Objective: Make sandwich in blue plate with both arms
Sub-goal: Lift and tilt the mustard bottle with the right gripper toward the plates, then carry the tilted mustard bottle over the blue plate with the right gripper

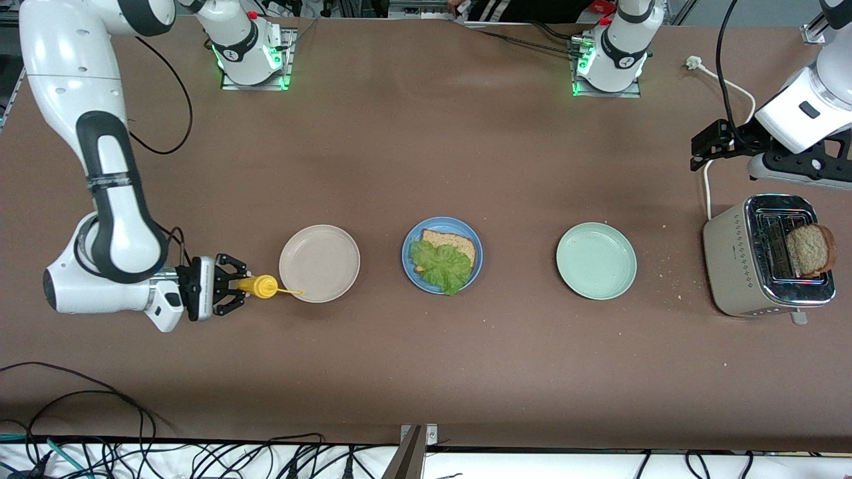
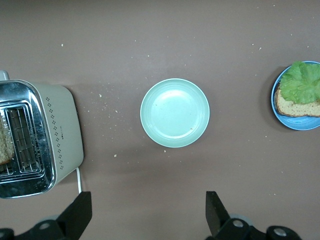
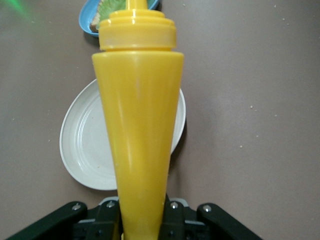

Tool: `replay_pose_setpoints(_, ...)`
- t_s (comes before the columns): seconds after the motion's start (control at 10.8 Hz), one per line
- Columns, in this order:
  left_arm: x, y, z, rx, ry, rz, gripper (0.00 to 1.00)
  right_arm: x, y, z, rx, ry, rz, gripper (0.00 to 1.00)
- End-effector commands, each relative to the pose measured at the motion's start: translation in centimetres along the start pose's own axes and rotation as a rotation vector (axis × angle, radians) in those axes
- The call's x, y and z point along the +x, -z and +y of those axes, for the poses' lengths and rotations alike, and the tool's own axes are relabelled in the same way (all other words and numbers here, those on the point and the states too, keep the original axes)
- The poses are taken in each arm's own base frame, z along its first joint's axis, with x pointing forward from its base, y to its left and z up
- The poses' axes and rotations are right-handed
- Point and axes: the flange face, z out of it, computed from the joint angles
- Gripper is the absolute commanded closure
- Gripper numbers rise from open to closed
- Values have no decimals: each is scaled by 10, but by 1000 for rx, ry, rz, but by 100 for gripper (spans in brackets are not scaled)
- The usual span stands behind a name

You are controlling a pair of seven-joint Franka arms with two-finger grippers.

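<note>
A yellow squeeze bottle (image 1: 258,286), judged light, smooth and yielding, is pinched at its base by the right pincer (image 1: 229,293) beside the beige plate (image 1: 319,263), while the left pincer (image 1: 711,141) hangs spread above the toaster (image 1: 739,269), whose protruding toast (image 1: 810,249) is judged stiff yet crumbly, best taken by its faces.

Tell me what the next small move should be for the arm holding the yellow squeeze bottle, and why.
Probably carry the yellow squeeze bottle on toward the blue plate. The right gripper is shut on it, nozzle over the beige plate, short of the lettuce leaf lying on the toast slice. The left gripper waits open above the table, near the toaster.
</note>
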Motion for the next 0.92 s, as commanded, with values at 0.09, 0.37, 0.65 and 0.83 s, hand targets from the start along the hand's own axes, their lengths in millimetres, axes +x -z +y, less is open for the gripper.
replay_pose_setpoints(0.09,0,6,1,11,-5,-1,0,96,3,-20,-71,-92,-225,93)
replay_pose_setpoints(0.37,0,6,1,11,-5,-1,0,156,-27,-41,-108,-126,-360,93)
replay_pose_setpoints(0.65,0,6,2,11,-5,-1,0,225,-60,-71,-198,-134,-584,96)
replay_pose_setpoints(0.83,0,6,1,11,-5,-1,0,270,-77,-98,-262,-168,-724,97)
